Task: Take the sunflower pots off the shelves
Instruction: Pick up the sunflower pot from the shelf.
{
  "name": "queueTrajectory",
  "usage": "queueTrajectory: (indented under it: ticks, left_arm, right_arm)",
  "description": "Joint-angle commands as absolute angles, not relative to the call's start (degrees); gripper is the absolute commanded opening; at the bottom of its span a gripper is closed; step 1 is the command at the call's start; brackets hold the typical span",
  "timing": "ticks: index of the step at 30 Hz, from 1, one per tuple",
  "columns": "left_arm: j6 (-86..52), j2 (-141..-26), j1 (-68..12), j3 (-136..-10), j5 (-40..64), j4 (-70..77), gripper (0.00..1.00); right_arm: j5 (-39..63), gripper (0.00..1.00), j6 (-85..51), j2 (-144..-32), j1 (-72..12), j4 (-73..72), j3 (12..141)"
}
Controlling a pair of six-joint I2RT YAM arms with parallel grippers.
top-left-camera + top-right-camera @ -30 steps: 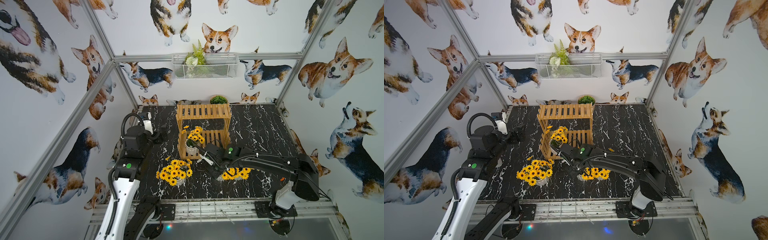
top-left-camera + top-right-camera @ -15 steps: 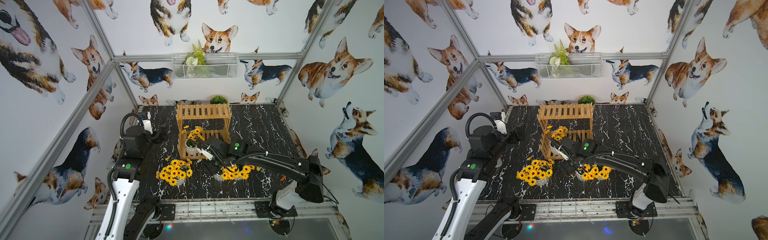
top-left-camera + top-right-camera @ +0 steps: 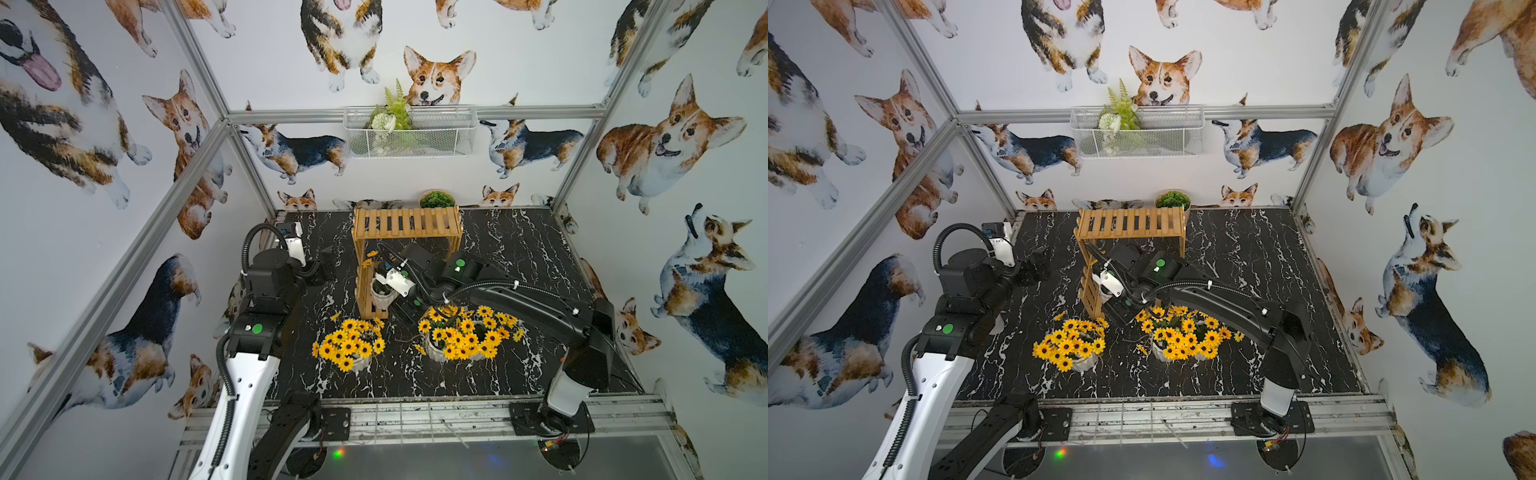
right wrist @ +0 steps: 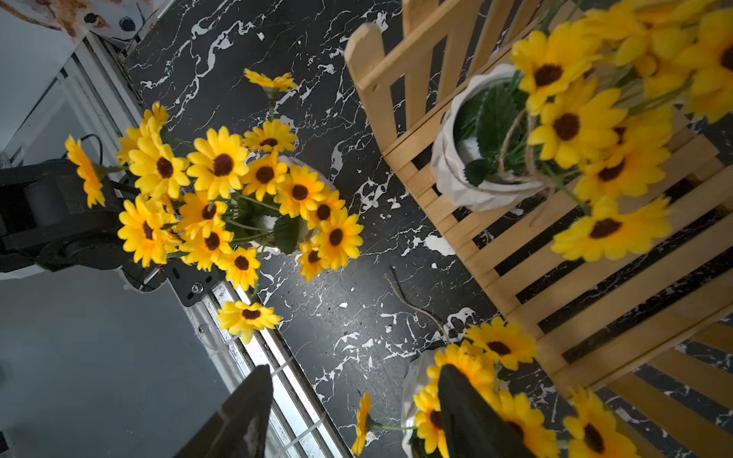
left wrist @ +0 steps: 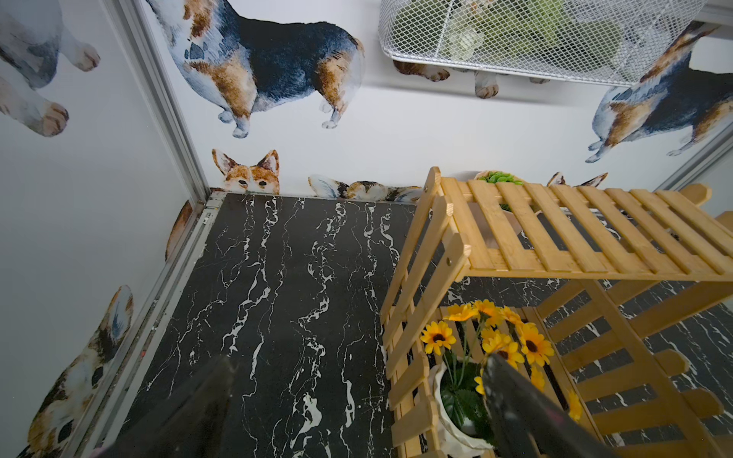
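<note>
1 pot (image 4: pixel 456 174) stands upright, low on the shelves (image 3: pixel 407 222), just beside the right claw (image 4: pixel 353 372), whose jaws are apart and, I think, empty; the wide-open left claw (image 5: pixel 359 359) is farther off.

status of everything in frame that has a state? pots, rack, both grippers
Shelf pot: upright, on the lower tier.
Left table pot: off the rack, on the table.
Right table pot: off the rack, on the table.
Shelves: standing; no pot on the top tier.
Left gripper: jaws open, empty.
Right gripper: jaws open, empty, beside the shelf pot.
</note>
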State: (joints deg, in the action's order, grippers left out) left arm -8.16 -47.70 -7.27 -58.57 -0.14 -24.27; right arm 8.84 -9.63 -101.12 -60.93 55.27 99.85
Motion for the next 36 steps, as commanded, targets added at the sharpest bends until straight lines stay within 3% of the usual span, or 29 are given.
queueTrajectory:
  ticks: [1,13,19,36]
  left_arm:
    - [-8.61,-47.83,-6.7,-58.67,4.06,-21.55,1.0]
    - [-12.82,-49.9,-1.7,-57.75,18.0,-16.79,1.0]
    - [-13.14,-49.84,-0.78,-57.75,21.81,-15.87,1.0]
    - [-15.08,-48.0,0.25,-58.97,29.73,-12.63,1.0]
  right_arm:
    - [10.81,0.68,-6.26,-103.51,-59.99,57.84,102.34]
    - [11.13,0.64,-3.02,-113.54,-57.79,59.65,111.01]
    - [10.17,0.58,-1.44,-119.36,-57.15,62.18,118.4]
    - [8.02,0.56,-0.34,-131.06,-56.73,65.22,130.82]
